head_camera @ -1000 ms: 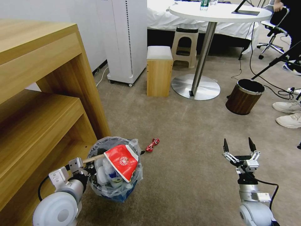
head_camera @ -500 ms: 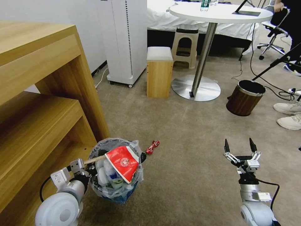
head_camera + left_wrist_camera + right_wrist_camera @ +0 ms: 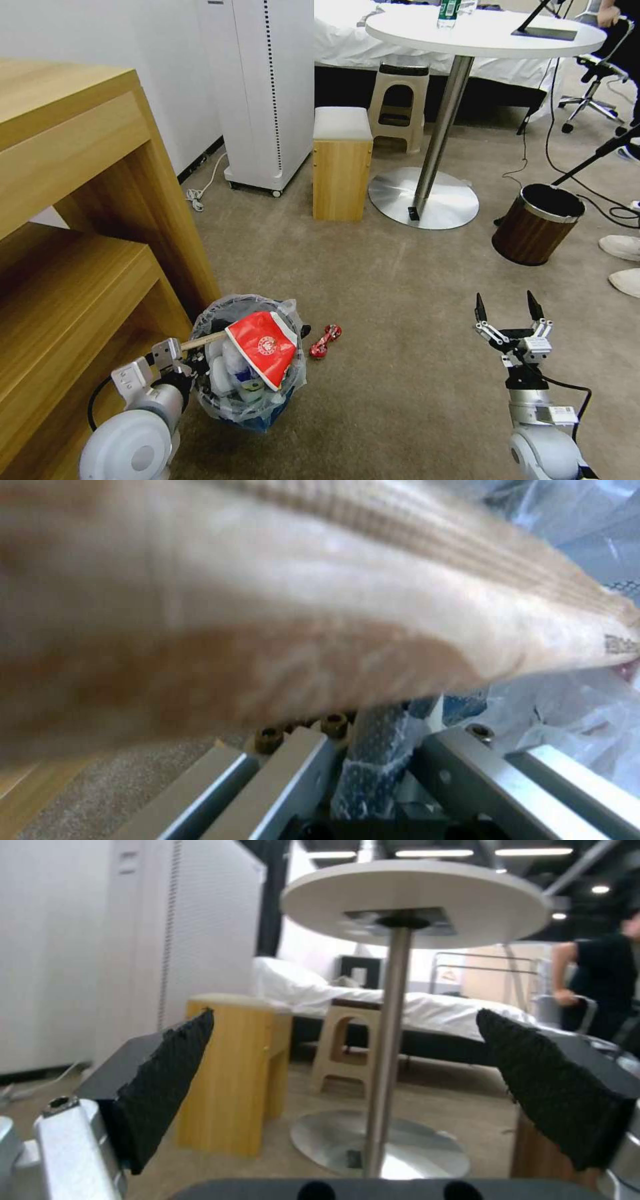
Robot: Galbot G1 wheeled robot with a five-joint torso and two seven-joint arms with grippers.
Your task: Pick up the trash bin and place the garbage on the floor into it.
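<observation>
The trash bin [image 3: 248, 400], a dark wire bin lined with crinkly clear plastic, sits low at the left beside the wooden shelf unit. My left gripper [image 3: 189, 361] is shut on its near rim; the left wrist view shows the mesh rim [image 3: 373, 752] pinched between the fingers. Garbage fills the bin: a flattened red paper cup [image 3: 261, 344], a wooden stick [image 3: 200, 341] and crushed bottles [image 3: 233, 368]. The stick [image 3: 320, 605] crosses close to the left wrist camera. A red wrapper [image 3: 324, 341] lies on the beige floor [image 3: 400, 373] just right of the bin. My right gripper [image 3: 508, 312] hangs open over bare carpet, nothing between its fingers [image 3: 167, 1080].
A wooden shelf unit [image 3: 73, 220] walls the left side. Ahead stand a white appliance [image 3: 267, 93], a small wooden stool [image 3: 341, 163], a plastic stool [image 3: 398, 100] and a round pedestal table [image 3: 467, 33]. A brown wood-grain bin [image 3: 537, 227], cables and a person's shoes [image 3: 623, 260] are at right.
The whole head view has shifted, room objects sliding down and nearer, so the camera moved forward. The bin stays in my left gripper, and the red wrapper is still beside it.
</observation>
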